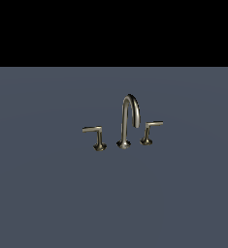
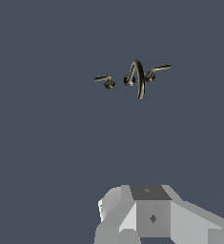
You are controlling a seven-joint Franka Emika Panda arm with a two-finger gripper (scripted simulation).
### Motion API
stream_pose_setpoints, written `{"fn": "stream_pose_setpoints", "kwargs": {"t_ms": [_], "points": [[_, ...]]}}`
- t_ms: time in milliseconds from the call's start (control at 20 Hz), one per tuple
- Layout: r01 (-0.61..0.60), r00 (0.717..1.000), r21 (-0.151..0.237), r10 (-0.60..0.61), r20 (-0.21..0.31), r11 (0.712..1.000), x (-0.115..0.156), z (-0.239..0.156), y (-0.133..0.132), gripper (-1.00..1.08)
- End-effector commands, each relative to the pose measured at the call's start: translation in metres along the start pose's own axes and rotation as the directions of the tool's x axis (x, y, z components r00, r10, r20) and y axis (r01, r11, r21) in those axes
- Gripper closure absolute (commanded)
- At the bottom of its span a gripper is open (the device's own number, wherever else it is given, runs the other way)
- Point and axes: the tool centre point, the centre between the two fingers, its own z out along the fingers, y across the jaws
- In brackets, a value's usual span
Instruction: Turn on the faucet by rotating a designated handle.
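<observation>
Handle [image 2: 104, 78] stands well apart from claw [image 2: 132, 233].

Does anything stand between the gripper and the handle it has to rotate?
Nothing visible does. In the wrist view only bare grey surface lies between the gripper and the handle; the spout and smaller lever stand beside it.

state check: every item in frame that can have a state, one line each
spout: upright, no water showing at its tip.
handle: untouched, upright stem, arm level, pointing away from the spout.
smaller lever: untouched, stem slanted, arm pointing away from the spout.
gripper: well clear of the faucet; fingers out of view.
</observation>
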Motion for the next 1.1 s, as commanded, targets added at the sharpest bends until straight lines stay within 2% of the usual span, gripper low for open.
{"fn": "stream_pose_setpoints", "kwargs": {"t_ms": [0,500,800,1050], "points": [[0.0,1.0,0.0,0.0,0.0,1.0,0.0,0.0,0.0,1.08],[-0.056,0.998,-0.002,0.056,0.001,0.998,0.006,0.016,-0.01,1.08],[-0.142,0.99,-0.004,0.142,0.001,0.99,0.017,0.042,-0.024,1.08],[-0.244,0.97,-0.007,0.244,0.002,0.97,0.031,0.073,-0.04,1.08]]}}
